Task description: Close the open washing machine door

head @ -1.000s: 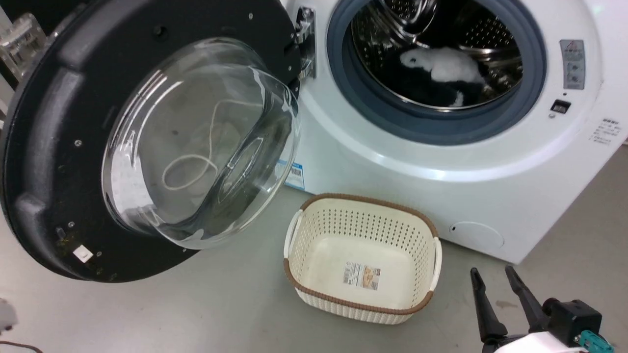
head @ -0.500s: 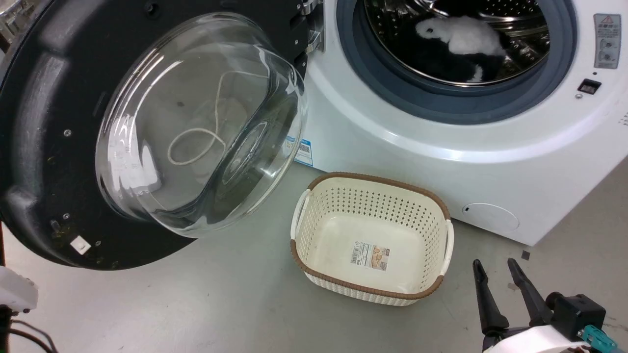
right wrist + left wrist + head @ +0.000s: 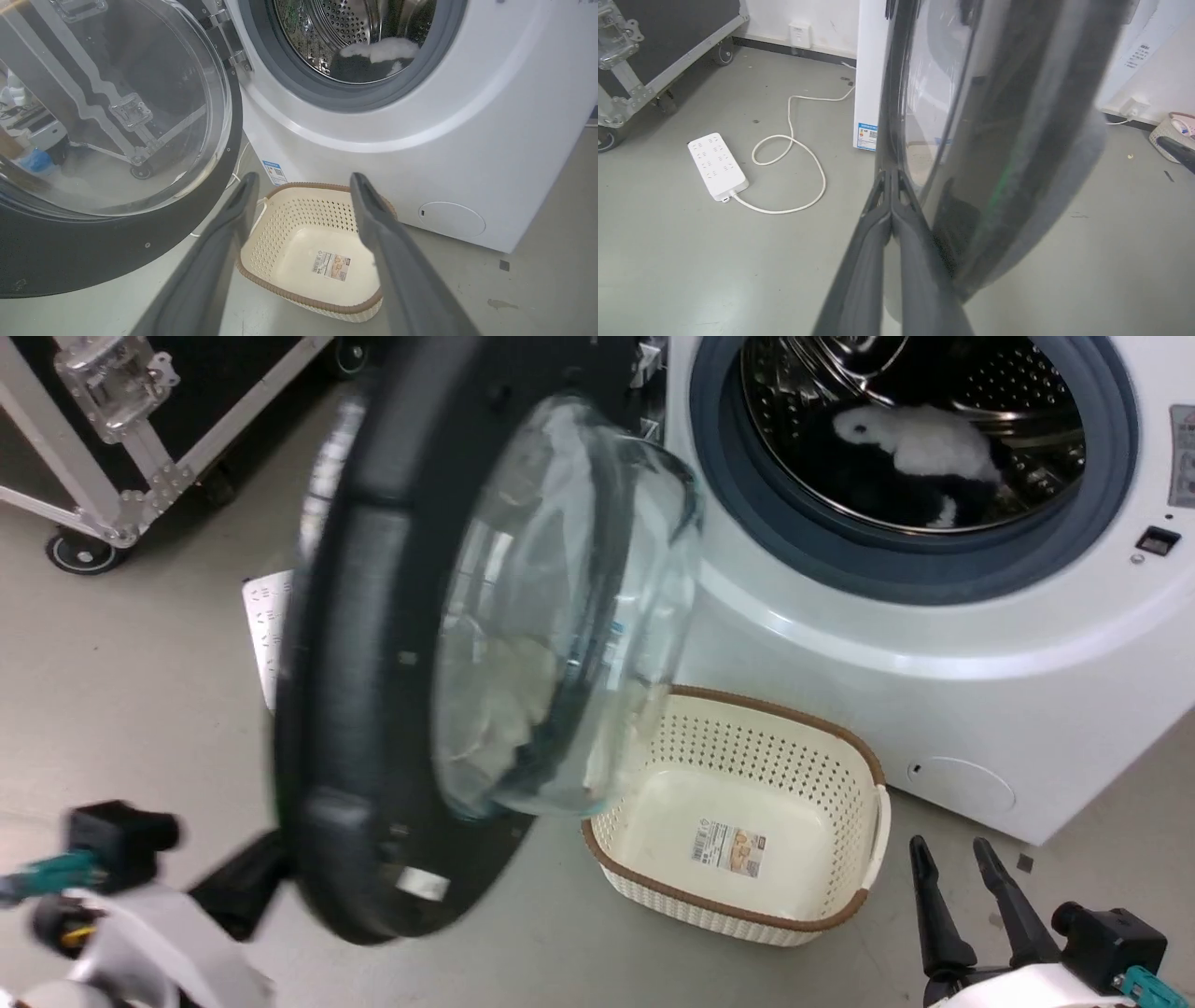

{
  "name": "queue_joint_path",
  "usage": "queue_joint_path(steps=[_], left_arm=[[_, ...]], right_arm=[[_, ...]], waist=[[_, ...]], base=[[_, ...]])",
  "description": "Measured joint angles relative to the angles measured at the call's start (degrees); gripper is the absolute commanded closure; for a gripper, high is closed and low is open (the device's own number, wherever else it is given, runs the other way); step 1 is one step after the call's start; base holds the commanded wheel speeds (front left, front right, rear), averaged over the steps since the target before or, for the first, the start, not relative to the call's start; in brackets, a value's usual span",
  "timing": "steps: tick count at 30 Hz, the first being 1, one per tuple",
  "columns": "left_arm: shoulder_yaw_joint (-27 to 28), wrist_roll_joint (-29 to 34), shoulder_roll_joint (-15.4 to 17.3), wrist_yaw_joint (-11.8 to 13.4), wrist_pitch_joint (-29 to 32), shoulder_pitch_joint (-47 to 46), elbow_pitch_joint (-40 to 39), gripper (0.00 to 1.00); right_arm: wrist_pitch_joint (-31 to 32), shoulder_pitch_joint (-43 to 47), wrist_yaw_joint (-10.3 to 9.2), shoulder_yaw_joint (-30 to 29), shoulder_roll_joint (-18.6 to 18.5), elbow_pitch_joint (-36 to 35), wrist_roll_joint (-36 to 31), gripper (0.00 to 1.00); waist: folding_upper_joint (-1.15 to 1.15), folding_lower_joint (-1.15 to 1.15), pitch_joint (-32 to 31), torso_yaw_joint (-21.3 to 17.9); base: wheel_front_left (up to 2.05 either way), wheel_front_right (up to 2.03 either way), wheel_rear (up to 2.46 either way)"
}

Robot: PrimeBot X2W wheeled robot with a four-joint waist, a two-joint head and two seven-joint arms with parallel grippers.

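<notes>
- grey floor [image 3: 140,663] before a big white front-loading washing machine [image 3: 934,709], cream perforated basket [image 3: 794,717] near.
- large round black-rimmed glass door [image 3: 355,709] half swung, short of the drum [image 3: 1027,392].
- left gripper [image 3: 891,175] jaws pressed together, seemingly against its outer face; right gripper [image 3: 303,179] jaws wide, empty.
- likely mid-push; next: follow hinge arc until latched.

A white power strip [image 3: 718,166] lies on the grey floor [image 3: 668,261]

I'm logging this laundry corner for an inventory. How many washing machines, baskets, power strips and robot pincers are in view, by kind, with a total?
washing machine: 1
basket: 2
power strip: 1
pincers: 2 (left pincer, right pincer)
Total: 6
</notes>
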Motion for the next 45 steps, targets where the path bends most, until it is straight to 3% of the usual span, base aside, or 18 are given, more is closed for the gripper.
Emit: queue_joint_path(steps=[10, 19, 32, 33, 34, 41, 45], left_arm=[[-18.3, -3.9, 0.8, -0.5, 0.2, -9.1, -9.8, 1.00], [-30.3, -7.4, -4.3, -1.0, -1.8, -19.6, -9.1, 1.00], [-38.0, -6.5, -13.7, -1.0, -6.0, -36.7, 4.3, 1.00], [-38.3, -5.9, -14.6, -1.0, -6.2, -38.1, 5.8, 1.00], [-38.8, -4.7, -17.6, -1.0, -7.1, -41.5, 10.3, 1.00], [-38.0, -2.8, -24.6, -0.8, -10.1, -46.3, 21.1, 1.00], [-37.0, -3.9, -26.4, -0.8, -11.6, -46.5, 24.2, 1.00]], right_arm=[[-1.2, 0.0, 0.00, -3.2, 0.0, 0.4, 1.9, 0.00], [-1.9, 0.0, 0.00, -6.4, 0.0, 0.2, 3.0, 0.00], [-1.9, -0.9, 0.00, -6.7, 0.0, -1.0, 5.3, 0.00], [-1.9, -0.9, 0.00, -6.7, 0.0, -1.1, 5.5, 0.00], [-1.9, -0.9, 0.00, -6.3, 0.0, -1.5, 5.9, 0.00], [-1.9, -0.9, 0.00, -5.8, 0.0, -2.1, 6.4, 0.00], [-1.9, -0.8, 0.00, -5.9, 0.0, -2.1, 6.4, 0.00]], waist=[[0.00, 0.00, -0.8, -1.8], [0.00, 0.00, 0.5, -7.9], [0.00, 0.00, 4.6, -19.8], [0.00, 0.01, 5.0, -20.6], [0.00, 0.01, 6.2, -22.5], [0.00, 0.01, 7.8, -24.8], [0.00, 0.01, 6.8, -24.1]], base=[[0.00, 0.00, 0.00], [0.00, 0.00, 0.00], [0.00, 0.00, 0.00], [0.00, 0.00, 0.00], [0.00, 0.00, 0.00], [0.00, 0.00, 0.00], [0.00, 0.00, 0.00]])
